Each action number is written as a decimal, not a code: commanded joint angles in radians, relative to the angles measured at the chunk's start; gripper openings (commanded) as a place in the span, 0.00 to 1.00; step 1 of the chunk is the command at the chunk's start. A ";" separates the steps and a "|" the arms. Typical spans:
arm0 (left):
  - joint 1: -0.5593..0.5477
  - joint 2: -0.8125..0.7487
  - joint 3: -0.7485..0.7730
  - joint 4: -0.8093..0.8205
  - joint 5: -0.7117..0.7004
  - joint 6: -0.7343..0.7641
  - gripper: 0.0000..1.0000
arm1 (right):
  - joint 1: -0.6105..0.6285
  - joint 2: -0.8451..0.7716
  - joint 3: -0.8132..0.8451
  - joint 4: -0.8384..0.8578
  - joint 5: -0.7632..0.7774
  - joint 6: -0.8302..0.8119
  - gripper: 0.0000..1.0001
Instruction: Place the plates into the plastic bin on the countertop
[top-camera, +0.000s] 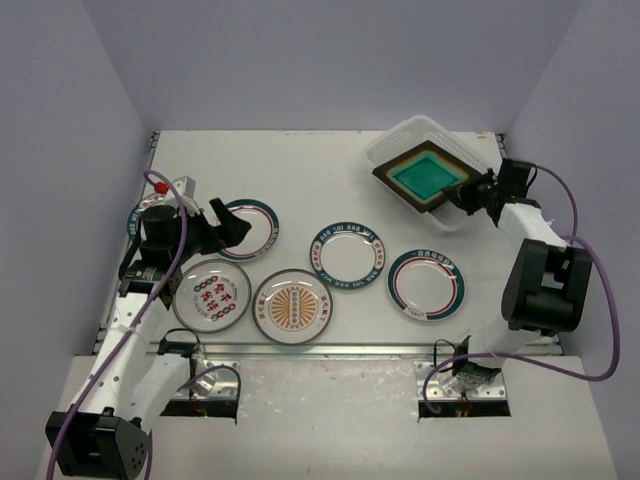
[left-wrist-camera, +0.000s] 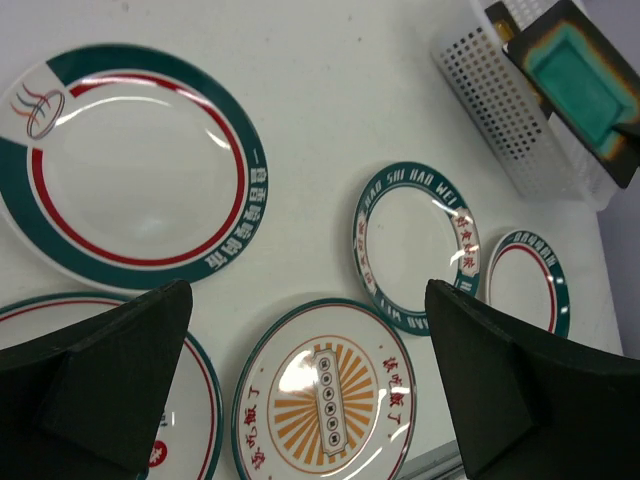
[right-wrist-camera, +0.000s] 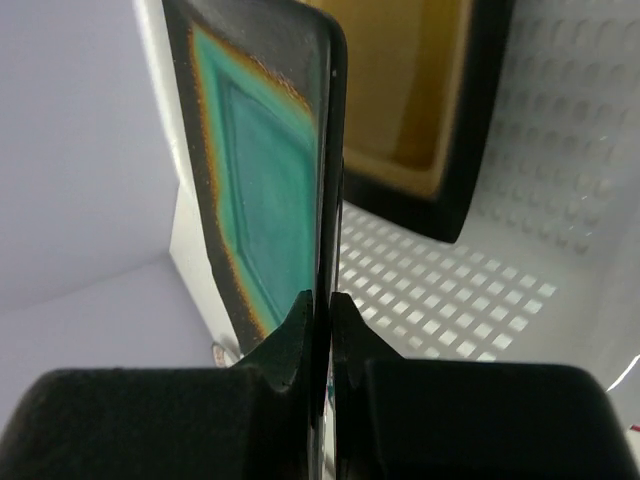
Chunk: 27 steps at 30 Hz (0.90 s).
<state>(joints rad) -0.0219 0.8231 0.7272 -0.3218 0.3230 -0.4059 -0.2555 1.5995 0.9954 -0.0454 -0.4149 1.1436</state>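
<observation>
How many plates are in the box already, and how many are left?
One is in: the amber square plate sits in the plastic bin. The right gripper is pinching the teal square plate at the bin now. Six round plates wait on the countertop, with the open left gripper above them.

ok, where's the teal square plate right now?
Top view, far right: the teal square plate is pinched at its edge by the right gripper over the plastic bin, where the amber square plate already sits.
</observation>
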 joint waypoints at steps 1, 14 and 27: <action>-0.025 -0.090 -0.042 0.022 -0.010 0.062 1.00 | 0.015 0.040 0.172 0.078 0.080 0.013 0.00; -0.086 -0.094 -0.042 0.015 -0.004 0.069 1.00 | 0.073 0.181 0.315 -0.026 0.330 -0.055 0.00; -0.096 -0.099 -0.045 0.015 -0.004 0.071 1.00 | 0.076 0.323 0.471 -0.184 0.286 -0.100 0.42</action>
<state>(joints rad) -0.1066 0.7446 0.6666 -0.3484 0.3149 -0.3481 -0.1863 1.9178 1.3624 -0.2539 -0.1101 1.0602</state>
